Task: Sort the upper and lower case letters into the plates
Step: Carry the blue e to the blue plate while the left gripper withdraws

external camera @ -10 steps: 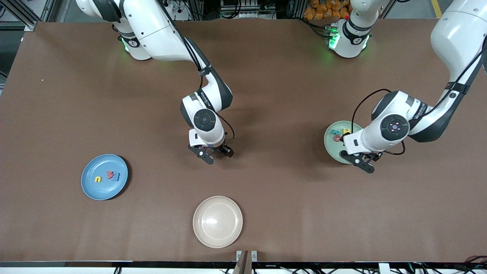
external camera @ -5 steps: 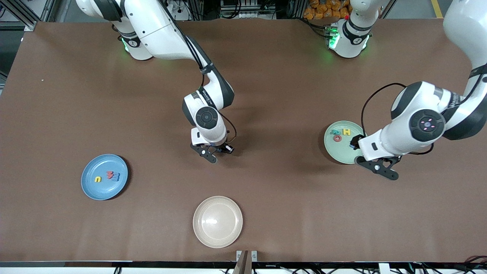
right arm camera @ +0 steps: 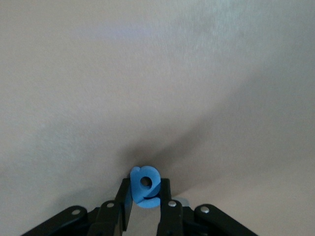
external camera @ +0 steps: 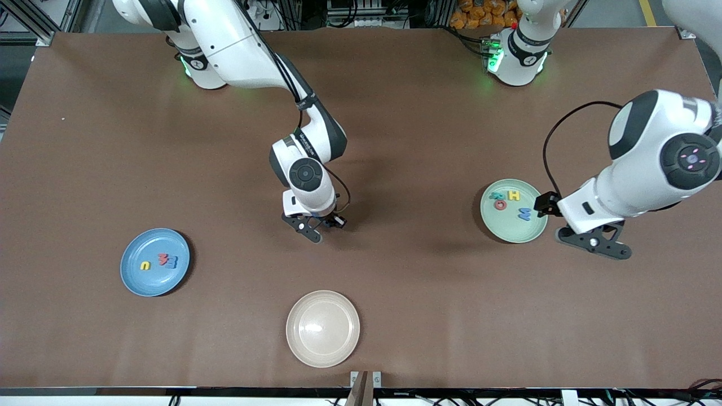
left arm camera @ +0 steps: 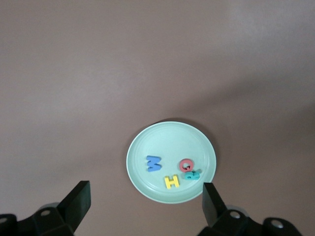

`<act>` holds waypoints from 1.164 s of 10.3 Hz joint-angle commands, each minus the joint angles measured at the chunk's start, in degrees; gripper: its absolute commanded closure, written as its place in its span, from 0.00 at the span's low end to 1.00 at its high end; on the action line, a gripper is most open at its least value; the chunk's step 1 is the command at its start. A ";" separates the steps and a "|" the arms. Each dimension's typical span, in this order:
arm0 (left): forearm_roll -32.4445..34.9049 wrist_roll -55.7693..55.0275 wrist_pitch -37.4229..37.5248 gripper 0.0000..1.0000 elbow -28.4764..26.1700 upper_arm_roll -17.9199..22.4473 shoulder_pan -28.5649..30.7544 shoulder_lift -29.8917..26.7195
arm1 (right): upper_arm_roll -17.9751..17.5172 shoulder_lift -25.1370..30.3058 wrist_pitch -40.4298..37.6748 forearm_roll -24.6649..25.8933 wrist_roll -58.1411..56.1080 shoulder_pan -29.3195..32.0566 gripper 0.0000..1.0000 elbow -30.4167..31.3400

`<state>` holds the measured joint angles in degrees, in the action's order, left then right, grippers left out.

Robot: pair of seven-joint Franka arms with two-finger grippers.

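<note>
Brown matte surface is carrying three plates in the front view: sky blue plate with three letters, mint green plate with four, cream plate nearest the camera. Right tool is sitting mid-surface; left tool is hanging just beside the mint plate. Left wrist view is showing that tool's fingers spread wide, holding nothing. Right wrist view is showing fingers pinching a blue letter.

This is a robotics lab. Two white robot arms are bolted at the edge of a wide brown desk, their bases glowing green. Along that edge run metal frame rails, bundled cables and power strips.
</note>
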<state>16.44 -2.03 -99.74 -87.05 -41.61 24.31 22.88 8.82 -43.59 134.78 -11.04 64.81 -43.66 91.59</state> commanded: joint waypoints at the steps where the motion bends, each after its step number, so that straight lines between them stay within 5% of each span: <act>1: -8.49 0.36 5.15 0.00 1.53 12.21 -8.03 -6.16 | -0.30 4.99 -5.55 -0.21 -9.22 6.18 1.00 0.61; 6: -17.40 0.70 6.57 0.00 1.53 35.34 -22.27 -15.91 | -0.21 9.66 -15.94 2.16 -36.19 24.55 1.00 0.61; 10: -18.37 2.55 11.50 0.00 1.27 36.86 -26.16 -19.19 | 1.89 8.79 -16.04 5.06 -59.77 34.25 1.00 -0.61; 11: -18.46 2.29 11.93 0.00 1.10 37.04 -25.90 -19.27 | 2.07 8.35 -14.30 5.68 -63.46 35.47 0.93 -0.80; 12: -18.37 1.59 12.98 0.00 1.09 37.47 -25.72 -19.19 | 2.08 8.34 -11.85 6.20 -67.06 36.18 0.43 -0.71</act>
<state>-1.67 -0.77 -88.09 -85.38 -5.78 -1.14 4.00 11.15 -35.00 120.62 -6.23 1.96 -7.98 91.20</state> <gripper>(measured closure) 0.000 0.722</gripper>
